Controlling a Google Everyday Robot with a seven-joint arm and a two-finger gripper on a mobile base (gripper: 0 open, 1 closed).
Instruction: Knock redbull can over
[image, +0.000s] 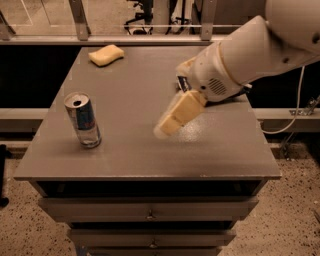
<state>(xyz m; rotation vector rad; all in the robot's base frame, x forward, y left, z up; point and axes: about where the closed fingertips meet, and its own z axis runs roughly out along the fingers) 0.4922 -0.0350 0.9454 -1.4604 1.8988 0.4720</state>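
Note:
The redbull can (83, 120) stands upright on the left front part of the grey table (130, 85). It is silver and blue with an open pull-tab top. My gripper (167, 126) hangs over the middle of the table, to the right of the can and well apart from it, pointing down and left toward it. The white arm reaches in from the upper right.
A yellow sponge (106, 55) lies at the back left of the table. A dark blue snack bag (183, 83) is mostly hidden behind my arm at the right. Drawers sit under the tabletop. A cable hangs at the far right.

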